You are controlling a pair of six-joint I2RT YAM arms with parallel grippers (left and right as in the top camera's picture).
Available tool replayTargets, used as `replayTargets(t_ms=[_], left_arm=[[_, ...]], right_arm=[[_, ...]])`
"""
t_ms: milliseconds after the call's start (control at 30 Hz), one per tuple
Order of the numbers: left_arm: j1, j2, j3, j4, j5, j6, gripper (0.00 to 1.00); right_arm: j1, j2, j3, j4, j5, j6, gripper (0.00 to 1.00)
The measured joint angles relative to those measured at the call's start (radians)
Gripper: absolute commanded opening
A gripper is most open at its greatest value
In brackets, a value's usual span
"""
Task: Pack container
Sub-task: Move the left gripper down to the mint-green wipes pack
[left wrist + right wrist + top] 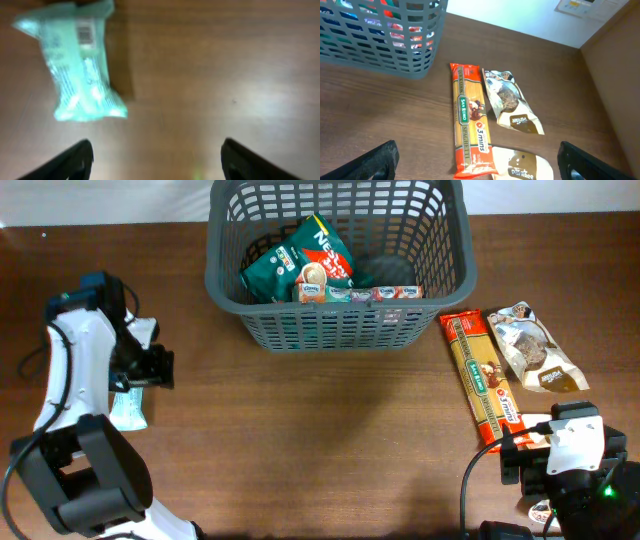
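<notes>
The container (340, 330), far-centre, holds several packets (315, 255). Unpacked remain a mint packet (82, 65) left of it, spaghetti (482, 375) and 2 pouches (512, 102) right of it. Left gripper (156, 152) and right gripper (477, 155) gape empty.

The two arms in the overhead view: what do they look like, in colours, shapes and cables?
The left arm has white rounded shells, black joints, a dark grey link and a thin black cable. The right arm has a white boxy cover on a black body, a small green light and its own cable. The left fingers and right fingers are dark.
</notes>
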Motion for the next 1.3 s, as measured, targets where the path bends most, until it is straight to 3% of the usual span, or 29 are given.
replayTargets(t_ms=[167, 367, 667, 1033, 1300], left_arm=[[0.0, 0.001, -0.169, 0.23, -0.023, 0.083, 0.82], [0.022, 0.003, -0.246, 0.381, -0.053, 0.154, 0.85], [0.046, 0.003, -0.246, 0.455, -0.185, 0.193, 0.85], [0.074, 0.003, -0.251, 0.501, -0.203, 0.014, 0.86], [0.131, 0.003, -0.317, 0.554, -0.158, -0.028, 0.86]], right_arm=[[0.0, 0.0, 0.0, 0.0, 0.0, 0.0, 0.99], [0.0, 0.0, 0.0, 0.0, 0.0, 0.0, 0.99], [0.0, 0.0, 0.0, 0.0, 0.0, 0.001, 0.99], [0.0, 0.0, 0.0, 0.0, 0.0, 0.0, 0.99], [0.0, 0.0, 0.0, 0.0, 0.0, 0.0, 0.99]])
